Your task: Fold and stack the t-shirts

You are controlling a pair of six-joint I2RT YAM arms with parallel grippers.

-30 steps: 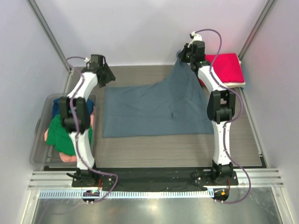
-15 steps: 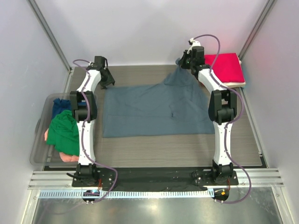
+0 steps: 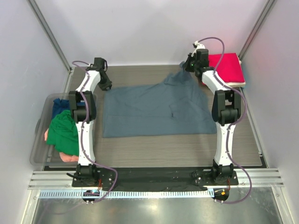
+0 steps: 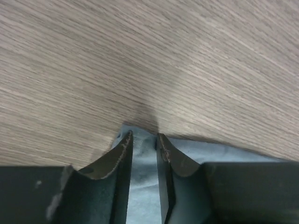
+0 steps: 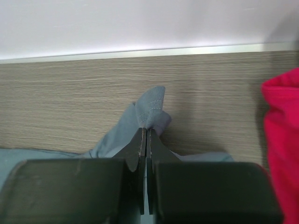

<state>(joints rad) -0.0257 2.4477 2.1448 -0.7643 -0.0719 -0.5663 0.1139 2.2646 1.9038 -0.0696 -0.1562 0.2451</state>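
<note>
The large slate grey-blue t-shirt [image 3: 154, 109] lies spread on the table, its back right corner pulled up toward my right gripper [image 3: 186, 66]. In the right wrist view that gripper [image 5: 145, 129] is shut on a bunched corner of the shirt [image 5: 152, 105], well above the table. My left gripper [image 3: 107, 87] is down at the shirt's back left corner. In the left wrist view it [image 4: 144, 136] is nearly closed, its fingers astride the shirt's corner [image 4: 142, 186]. A folded red t-shirt [image 3: 226, 67] lies on a cream one [image 3: 235, 85] at the back right.
A clear plastic bin [image 3: 39, 140] at the left holds green [image 3: 63, 133], navy [image 3: 58, 106] and salmon-pink [image 3: 70, 157] shirts. The red shirt [image 5: 282, 121] lies just right of my right gripper. Walls close in at the back and both sides.
My right gripper has lowered the shirt's corner and carried it a little toward the front, flattening the raised cloth. My left gripper has come down from the back left onto the shirt's corner.
</note>
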